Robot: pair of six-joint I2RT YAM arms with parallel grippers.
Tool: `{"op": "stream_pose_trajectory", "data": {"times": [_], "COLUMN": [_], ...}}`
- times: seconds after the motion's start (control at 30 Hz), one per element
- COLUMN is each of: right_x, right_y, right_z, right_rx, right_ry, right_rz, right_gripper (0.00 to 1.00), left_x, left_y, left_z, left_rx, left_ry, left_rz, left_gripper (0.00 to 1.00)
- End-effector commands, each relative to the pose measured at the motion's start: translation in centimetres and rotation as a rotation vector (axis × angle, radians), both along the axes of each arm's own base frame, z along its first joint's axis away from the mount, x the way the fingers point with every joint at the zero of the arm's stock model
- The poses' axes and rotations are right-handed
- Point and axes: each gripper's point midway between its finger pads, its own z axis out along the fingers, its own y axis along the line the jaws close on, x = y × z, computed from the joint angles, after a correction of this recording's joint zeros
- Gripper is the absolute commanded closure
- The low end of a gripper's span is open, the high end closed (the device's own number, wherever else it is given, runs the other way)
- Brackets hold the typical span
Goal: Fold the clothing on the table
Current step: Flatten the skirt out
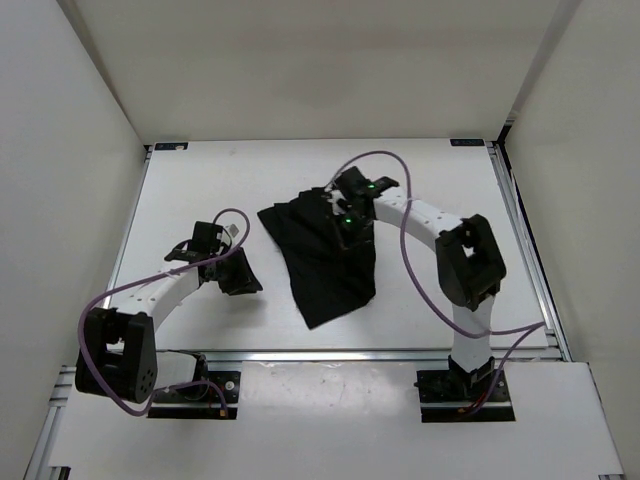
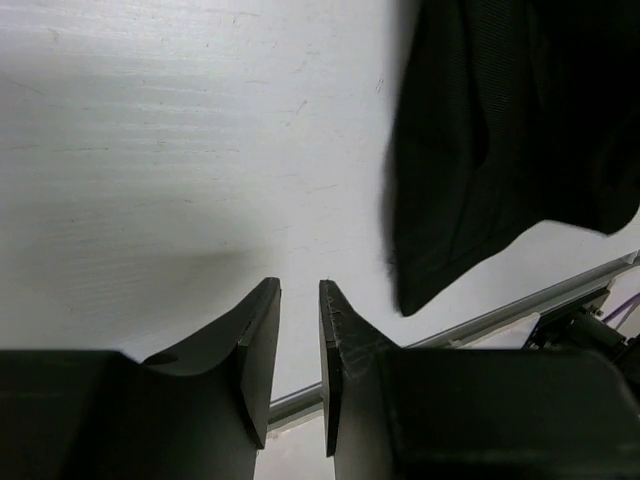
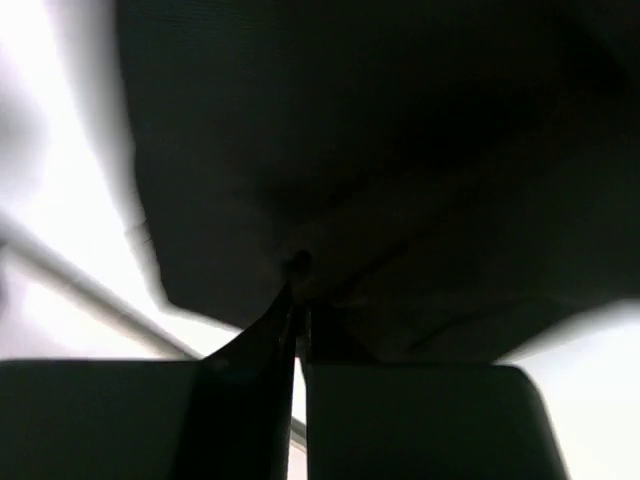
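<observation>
The black pleated clothing (image 1: 325, 265) lies rumpled in the middle of the white table (image 1: 200, 190). My right gripper (image 1: 347, 238) sits on its upper right part. In the right wrist view that gripper (image 3: 298, 292) is shut on a pinched fold of the clothing (image 3: 400, 150), which fills most of the frame. My left gripper (image 1: 245, 280) hovers over bare table a little left of the garment. In the left wrist view it (image 2: 298, 290) is open, with only the table (image 2: 150, 150) showing between its fingers, and the clothing (image 2: 490, 140) hangs in at the upper right.
Silver rails edge the table, with the near rail (image 2: 520, 305) just beyond the left gripper. White walls (image 1: 80, 120) close in the left, back and right sides. Purple cables (image 1: 410, 260) loop off both arms.
</observation>
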Motion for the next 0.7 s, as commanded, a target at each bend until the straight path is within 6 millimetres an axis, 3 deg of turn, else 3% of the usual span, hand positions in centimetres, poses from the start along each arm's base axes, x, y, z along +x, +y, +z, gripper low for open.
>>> {"op": "stream_pose_trajectory", "data": {"times": [0.0,0.03,0.07,0.13,0.2,0.23,0.27,0.33,0.4,0.5,0.53,0.63,0.67], "right_x": [-2.0,-1.9,-3.0,-2.6,-2.9,-2.5,-2.0,-0.1,-0.3,-3.7,-5.2,-9.0,-9.6], "right_y": [8.6,8.7,8.5,7.4,2.8,1.9,-0.3,-3.9,-5.9,-8.4,-9.1,-11.2,-11.5], "right_z": [13.6,15.7,19.5,26.0,31.0,29.9,28.9,25.1,18.9,8.9,6.5,1.7,1.1], "right_rx": [0.436,0.501,0.633,0.886,1.033,1.062,1.046,0.950,0.808,0.564,0.510,0.339,0.309], "right_ry": [-0.224,-0.257,-0.279,-0.398,-0.540,-0.524,-0.520,-0.465,-0.354,-0.078,-0.002,0.109,0.127], "right_rz": [0.352,0.357,0.374,0.378,0.320,0.258,0.160,-0.024,-0.107,-0.253,-0.265,-0.328,-0.339], "right_gripper": [1.00,1.00,1.00,1.00,1.00,1.00,1.00,1.00,0.99,0.99,1.00,1.00,1.00], "left_x": [0.7,0.8,0.7,0.7,0.7,0.5,0.6,0.6,0.8,0.7,0.4,0.2,0.1], "left_y": [-0.3,-0.1,-0.3,-0.2,-0.2,-0.3,-0.3,-0.4,-0.5,-0.5,-0.6,-0.4,-0.4], "left_z": [1.5,1.5,1.5,1.4,1.2,1.0,1.1,0.9,0.9,0.8,0.7,0.4,0.7], "left_rx": [-0.029,-0.025,-0.033,-0.027,-0.025,-0.026,-0.025,-0.026,-0.028,-0.028,-0.032,-0.028,-0.033], "left_ry": [-0.063,-0.065,-0.056,-0.057,-0.052,-0.047,-0.047,-0.041,-0.045,-0.041,-0.037,-0.033,-0.043], "left_rz": [-0.006,-0.004,-0.006,-0.005,-0.003,-0.007,-0.009,-0.009,-0.011,-0.007,-0.013,-0.003,0.000], "left_gripper": [0.67,0.67,0.67,0.67,0.67,0.67,0.67,0.67,0.67,0.67,0.67,0.67,0.67]}}
